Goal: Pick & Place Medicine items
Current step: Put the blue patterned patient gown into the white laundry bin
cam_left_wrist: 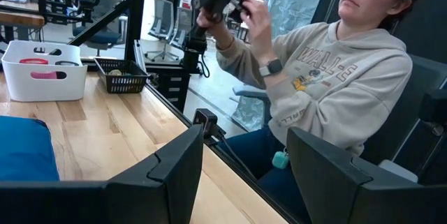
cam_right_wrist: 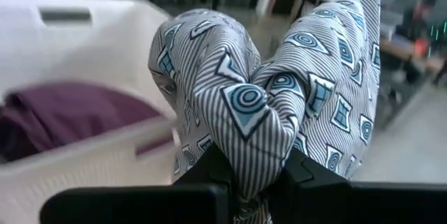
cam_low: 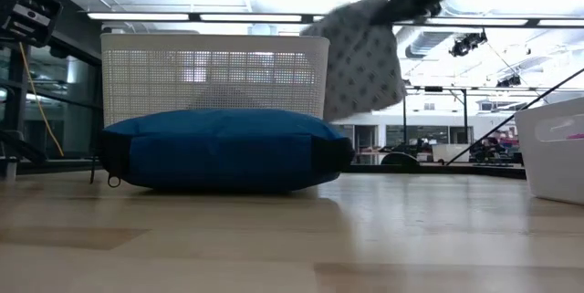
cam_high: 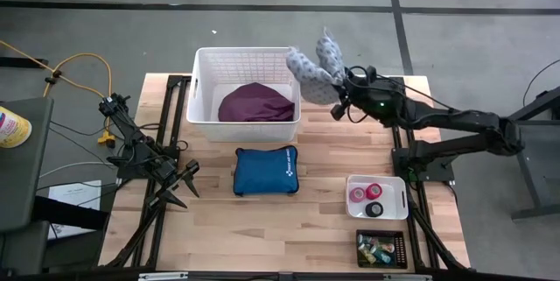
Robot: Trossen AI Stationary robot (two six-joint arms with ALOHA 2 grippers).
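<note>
My right gripper point(cam_high: 339, 97) is shut on a grey and blue patterned cloth bundle point(cam_high: 313, 69), held in the air by the far right corner of the white basket point(cam_high: 203, 97). A purple cloth point(cam_high: 255, 104) lies inside the basket. The medicine items show at the near right: a pink roll point(cam_high: 360, 195) and a black roll point(cam_high: 375, 209) in a white tray point(cam_high: 398, 185), and small things in a dark mesh box point(cam_high: 382, 249). At the table's left side, my left gripper point(cam_high: 185, 185) stands open and holds nothing. My right gripper pinches the cloth bundle at a bunched fold in its middle point(cam_right_wrist: 246, 155) between its two fingers. The fingers come nearly level from the table's right side. Two rounded lobes of cloth point(cam_right_wrist: 209, 63) stick out beyond the fingers. The bundle is lifted clear of the table and the basket.
A blue zip pouch point(cam_high: 266, 171) lies flat in the table's middle, in front of the basket. A person point(cam_left_wrist: 328, 77) sits beyond the table's edge in the left wrist view, hands on a dark device. Bare wood lies between the pouch and the near edge.
</note>
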